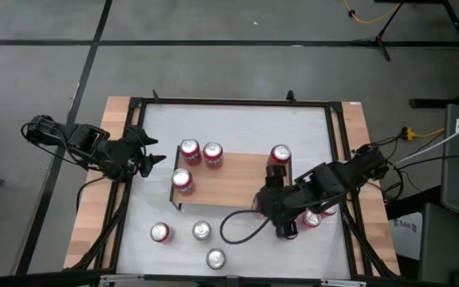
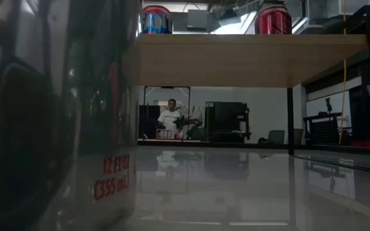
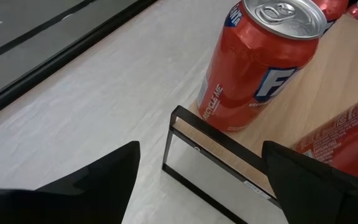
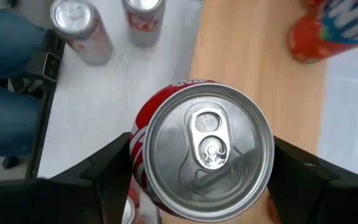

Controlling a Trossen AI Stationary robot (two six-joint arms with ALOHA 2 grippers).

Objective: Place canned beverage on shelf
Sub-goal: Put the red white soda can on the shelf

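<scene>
can (image 4: 205, 149) between right gripper (image 4: 201, 177) fingers

A robotics laboratory is indicated. A grey concrete floor (image 1: 237, 68), loose yellow cables (image 1: 370, 14) and dark equipment racks (image 2: 227, 120) are seen.

overhead downward, low level — both see shelf (image 1: 229, 177)

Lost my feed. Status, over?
Right gripper fingers straddle red aluminium can, at wooden plank shelf edge. Left gripper open, waiting beside shelf.
</scene>
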